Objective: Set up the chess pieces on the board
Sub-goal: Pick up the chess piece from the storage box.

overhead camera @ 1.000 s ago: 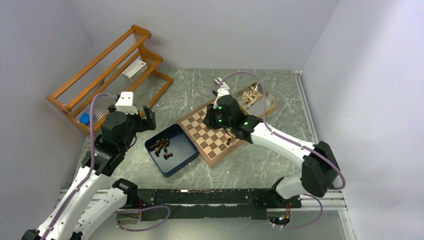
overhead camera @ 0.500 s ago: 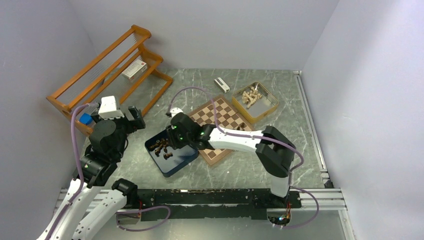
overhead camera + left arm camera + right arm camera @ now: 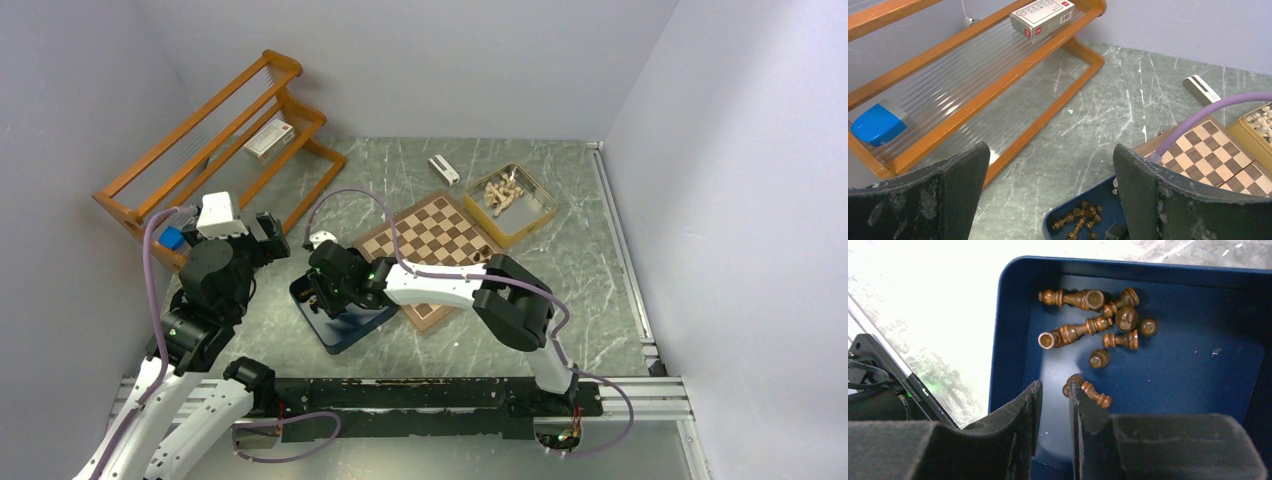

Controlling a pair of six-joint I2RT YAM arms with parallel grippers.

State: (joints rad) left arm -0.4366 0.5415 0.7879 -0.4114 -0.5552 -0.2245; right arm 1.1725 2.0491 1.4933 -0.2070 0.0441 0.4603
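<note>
Right wrist view: my right gripper [image 3: 1054, 390] is now down in the blue box [image 3: 1008, 300], off the board [image 3: 440, 235] it hovered over a second ago. Its jaws are a sliver apart and grip nothing, with the chess pieces [image 3: 1083, 330] lying just ahead. My left gripper [image 3: 1050, 150] gapes, empty.

No legible txt anywhere.

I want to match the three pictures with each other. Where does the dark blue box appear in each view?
Top view: the blue box lies left of centre, beside the chessboard.
Left wrist view: at the bottom edge, right of centre.
Right wrist view: it fills most of the picture.
Shared landmark: the brown chess pieces inside the box show in both wrist views; the chessboard links the top and left wrist views.
</note>
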